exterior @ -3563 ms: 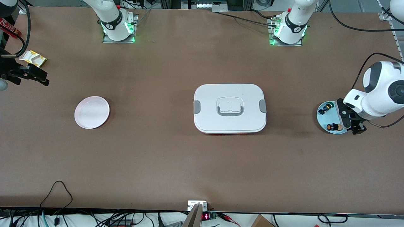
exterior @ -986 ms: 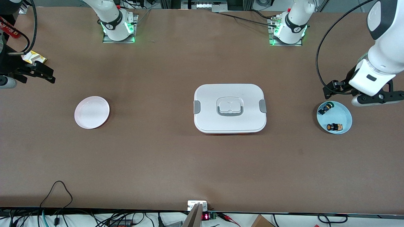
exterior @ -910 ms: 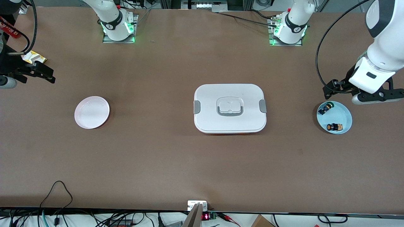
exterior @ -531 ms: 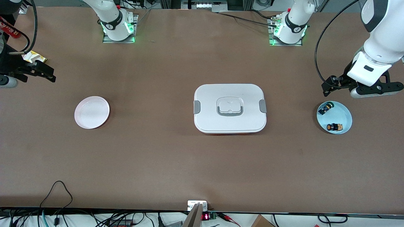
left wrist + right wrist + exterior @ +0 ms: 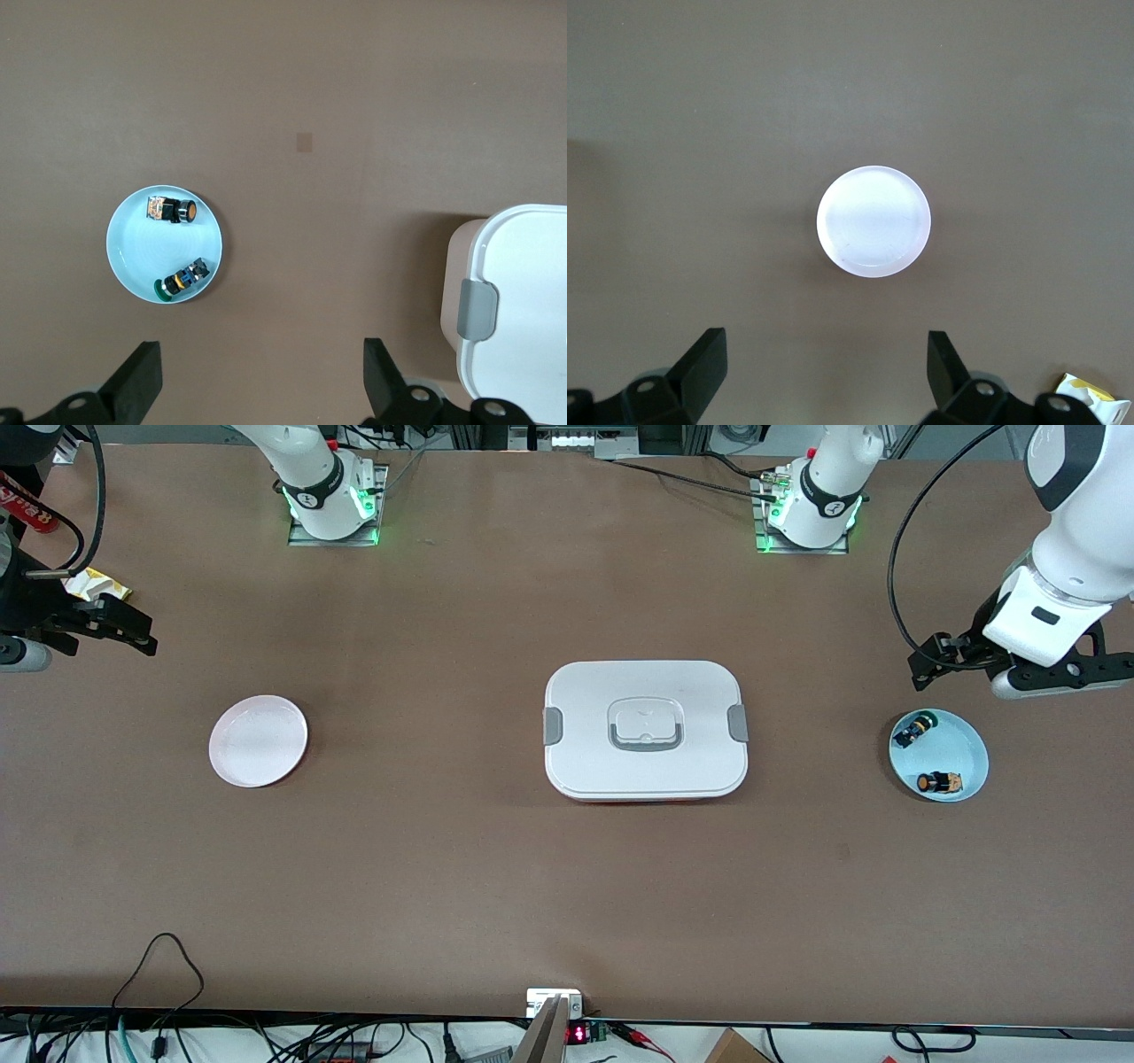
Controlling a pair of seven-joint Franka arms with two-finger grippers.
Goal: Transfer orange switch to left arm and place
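The orange switch [image 5: 939, 782] [image 5: 173, 211] lies on a light blue plate [image 5: 970, 748] [image 5: 124, 257] at the left arm's end of the table, beside a black switch with blue and green parts [image 5: 914, 731] [image 5: 184, 279]. My left gripper [image 5: 950, 661] [image 5: 257, 390] hangs open and empty, high over bare table next to that plate. The white lidded box [image 5: 645, 731] [image 5: 518, 301] sits mid-table. My right gripper [image 5: 120, 631] [image 5: 824, 381] waits open and empty, high over the right arm's end.
An empty pale pink plate [image 5: 258, 740] [image 5: 873, 221] sits toward the right arm's end of the table. A yellow wrapper [image 5: 97, 586] [image 5: 1094, 409] lies near that end's edge. Cables run along the table edge nearest the front camera.
The left gripper, low over the blue plate at first, has risen off it with nothing held and has only drifted slightly in the last second. The right arm has barely moved.
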